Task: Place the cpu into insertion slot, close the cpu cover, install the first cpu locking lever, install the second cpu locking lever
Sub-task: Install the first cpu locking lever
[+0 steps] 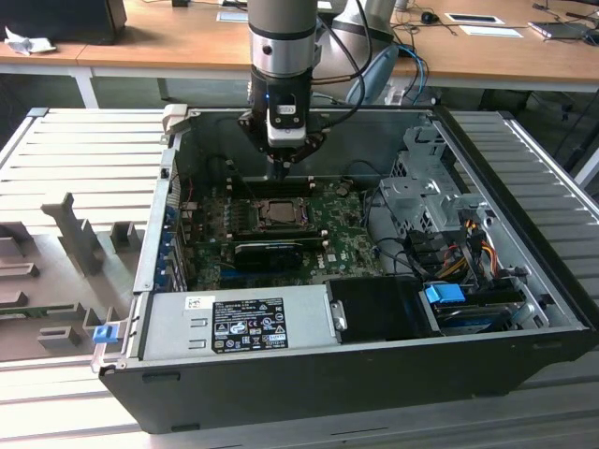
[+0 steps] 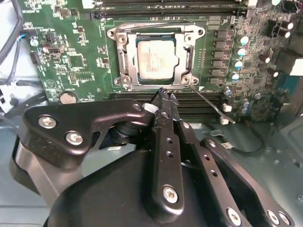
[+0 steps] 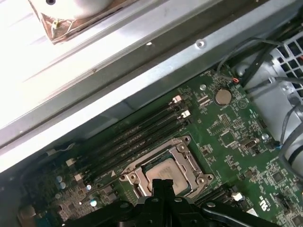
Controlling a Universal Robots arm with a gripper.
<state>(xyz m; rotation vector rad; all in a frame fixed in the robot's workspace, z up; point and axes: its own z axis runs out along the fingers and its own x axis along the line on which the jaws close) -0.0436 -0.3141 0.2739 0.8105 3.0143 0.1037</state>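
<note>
Beside end effector (image 2: 163, 92): cpu (image 2: 156, 59) in insertion slot (image 2: 188, 59).

In the computer case (image 1: 374, 383), on the motherboard (image 2: 71, 61): cpu (image 2: 156, 59) in the window of the cpu cover (image 2: 156, 34), memory slots (image 3: 137, 127) just beside, drive cage (image 1: 421, 192) toward the exterior view's right.

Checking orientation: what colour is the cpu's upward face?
Silver-grey metal; the cpu shows best in the second wrist view.
</note>
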